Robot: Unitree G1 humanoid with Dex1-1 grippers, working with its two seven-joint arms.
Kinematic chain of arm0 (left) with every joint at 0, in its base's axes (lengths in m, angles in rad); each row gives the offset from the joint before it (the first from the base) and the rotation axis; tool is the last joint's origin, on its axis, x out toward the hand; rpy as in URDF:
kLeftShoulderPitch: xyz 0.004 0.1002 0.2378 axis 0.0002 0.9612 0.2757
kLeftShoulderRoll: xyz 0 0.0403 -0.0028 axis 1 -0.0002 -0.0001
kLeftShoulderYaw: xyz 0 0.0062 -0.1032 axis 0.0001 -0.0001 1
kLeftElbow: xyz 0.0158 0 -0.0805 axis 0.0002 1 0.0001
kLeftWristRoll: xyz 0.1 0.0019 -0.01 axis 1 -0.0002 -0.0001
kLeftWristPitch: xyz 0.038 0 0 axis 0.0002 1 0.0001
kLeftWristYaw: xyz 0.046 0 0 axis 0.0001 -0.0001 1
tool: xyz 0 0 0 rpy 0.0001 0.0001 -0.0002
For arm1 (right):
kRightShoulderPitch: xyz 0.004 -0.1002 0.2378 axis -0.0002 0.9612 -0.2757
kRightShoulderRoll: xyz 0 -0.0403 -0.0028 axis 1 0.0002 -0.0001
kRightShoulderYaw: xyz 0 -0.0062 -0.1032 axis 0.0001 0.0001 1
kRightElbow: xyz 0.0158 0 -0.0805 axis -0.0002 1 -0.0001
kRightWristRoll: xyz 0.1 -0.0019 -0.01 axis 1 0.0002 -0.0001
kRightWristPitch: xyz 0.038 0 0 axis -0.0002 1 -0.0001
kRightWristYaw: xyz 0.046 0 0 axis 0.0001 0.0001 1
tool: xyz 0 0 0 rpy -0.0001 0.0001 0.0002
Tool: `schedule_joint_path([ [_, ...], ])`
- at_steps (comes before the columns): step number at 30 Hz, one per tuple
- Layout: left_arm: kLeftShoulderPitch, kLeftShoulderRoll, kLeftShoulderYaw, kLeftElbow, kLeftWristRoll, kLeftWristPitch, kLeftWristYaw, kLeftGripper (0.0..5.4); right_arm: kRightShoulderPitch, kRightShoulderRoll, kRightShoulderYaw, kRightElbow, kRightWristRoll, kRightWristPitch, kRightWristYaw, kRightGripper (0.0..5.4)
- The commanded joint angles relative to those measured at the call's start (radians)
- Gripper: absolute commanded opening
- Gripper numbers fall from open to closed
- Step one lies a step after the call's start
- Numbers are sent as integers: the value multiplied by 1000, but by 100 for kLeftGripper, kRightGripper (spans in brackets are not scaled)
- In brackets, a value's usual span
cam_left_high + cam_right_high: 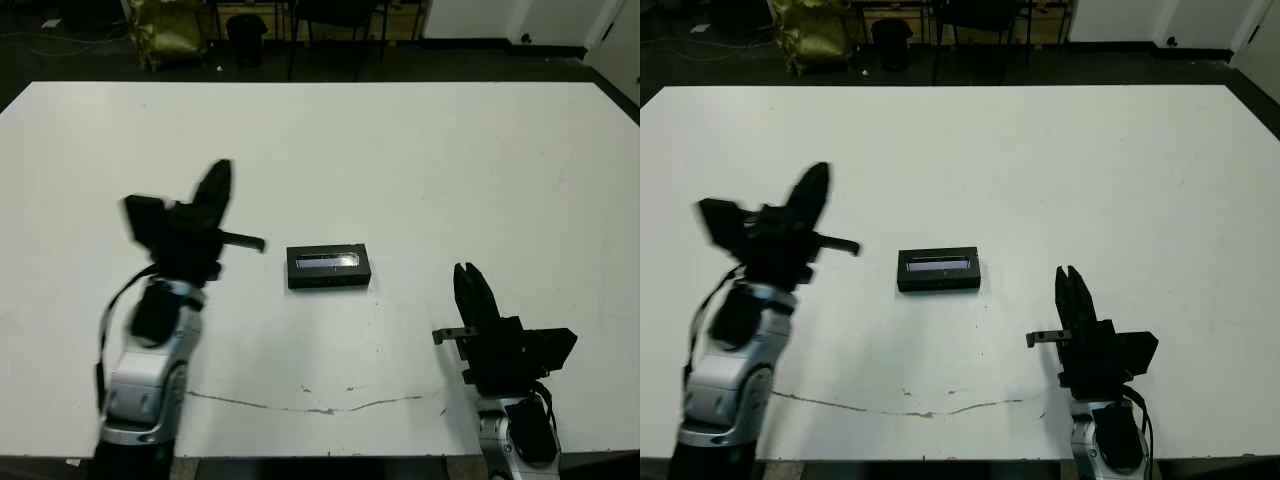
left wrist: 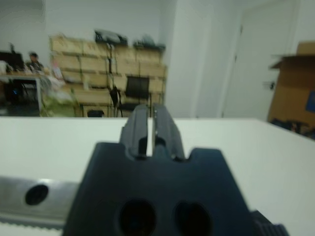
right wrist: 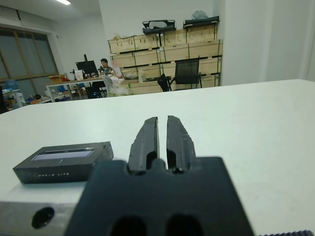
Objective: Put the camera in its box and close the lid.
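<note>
Nearest the head camera, the right gripper (image 1: 468, 275) rests low at the table's (image 1: 420, 160) front edge, its two black fingers pressed together with only a thin slit between them, holding nothing. On the other side the left gripper (image 1: 215, 185) is raised above the table, blurred, its fingers likewise closed and empty. Between the two arms, near the middle of the white table, sits the box (image 1: 329, 267) with the lid (image 1: 328, 260) on it, grey strip facing up; neither gripper touches it
</note>
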Motion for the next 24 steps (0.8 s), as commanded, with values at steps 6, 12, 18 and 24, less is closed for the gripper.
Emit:
schedule_joint_path([
  [6,88,6,61,167,30,-141,23,2,-71,-9,-33,-14,-77,66,-92,0],
  [12,111,-21,42,222,37,-195,37,2,-145,-3,-50,-8,-102,107,-143,0],
  [18,119,-27,18,231,45,-191,40,2,-178,7,-48,6,-135,129,-185,0],
  [24,116,-41,7,207,28,-149,57,2,-176,11,-37,18,-153,132,-196,0],
])
